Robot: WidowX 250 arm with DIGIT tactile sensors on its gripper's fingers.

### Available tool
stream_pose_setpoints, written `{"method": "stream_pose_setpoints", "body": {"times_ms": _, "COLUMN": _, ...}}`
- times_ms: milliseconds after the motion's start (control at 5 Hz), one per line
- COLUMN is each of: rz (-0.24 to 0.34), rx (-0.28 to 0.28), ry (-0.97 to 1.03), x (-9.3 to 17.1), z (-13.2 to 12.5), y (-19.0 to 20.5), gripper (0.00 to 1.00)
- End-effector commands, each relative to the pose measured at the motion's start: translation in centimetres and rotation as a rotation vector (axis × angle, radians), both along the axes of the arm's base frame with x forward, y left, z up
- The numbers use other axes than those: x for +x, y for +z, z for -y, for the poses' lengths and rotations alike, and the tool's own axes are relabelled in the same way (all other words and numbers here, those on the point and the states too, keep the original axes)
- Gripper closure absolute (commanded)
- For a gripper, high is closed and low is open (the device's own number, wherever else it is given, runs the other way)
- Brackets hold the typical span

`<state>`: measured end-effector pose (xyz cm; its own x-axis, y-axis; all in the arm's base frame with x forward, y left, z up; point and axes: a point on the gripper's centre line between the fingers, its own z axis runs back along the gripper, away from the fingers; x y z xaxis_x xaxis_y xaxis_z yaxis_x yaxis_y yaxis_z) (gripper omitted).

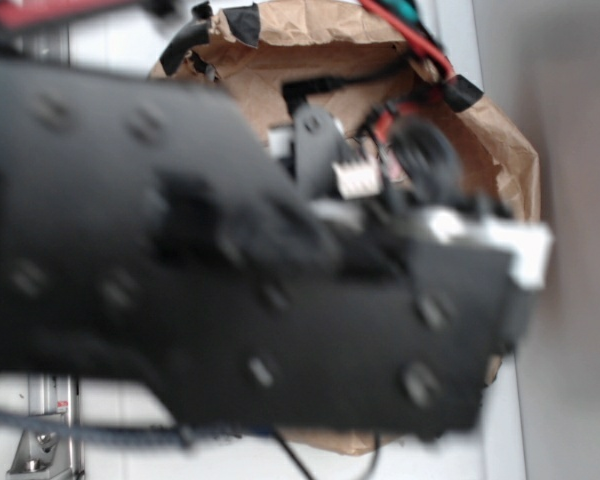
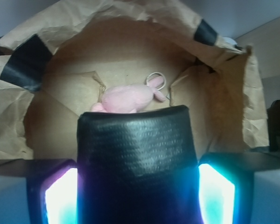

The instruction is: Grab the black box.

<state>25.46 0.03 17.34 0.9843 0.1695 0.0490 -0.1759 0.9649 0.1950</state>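
In the wrist view the black box [image 2: 137,158] fills the space between my two glowing finger pads [image 2: 60,196]. It is glossy, with a rounded top edge. My gripper [image 2: 137,191] is shut on it, and both pads press its sides. Behind the box a pink plush toy [image 2: 128,98] with a small ring [image 2: 155,80] lies on the brown paper floor. In the exterior view my blurred black arm [image 1: 230,280] covers most of the scene. It hides the box and the fingers there.
Crumpled brown paper walls [image 2: 130,42] surround the work area, held by black tape patches [image 2: 25,63]. In the exterior view the paper rim [image 1: 500,150], a tape patch [image 1: 242,22] and a red cable [image 1: 410,35] show behind the arm.
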Motion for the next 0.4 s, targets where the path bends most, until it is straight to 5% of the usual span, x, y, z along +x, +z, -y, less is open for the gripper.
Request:
{"method": "stream_pose_setpoints", "body": {"times_ms": 0, "rz": 0.102, "rx": -0.039, "ry": 0.103, "x": -1.86, "z": -5.98, "y": 0.65, "gripper": 1.0}}
{"method": "stream_pose_setpoints", "body": {"times_ms": 200, "rz": 0.074, "rx": -0.075, "ry": 0.082, "x": -1.51, "z": -5.09, "y": 0.19, "gripper": 1.0}}
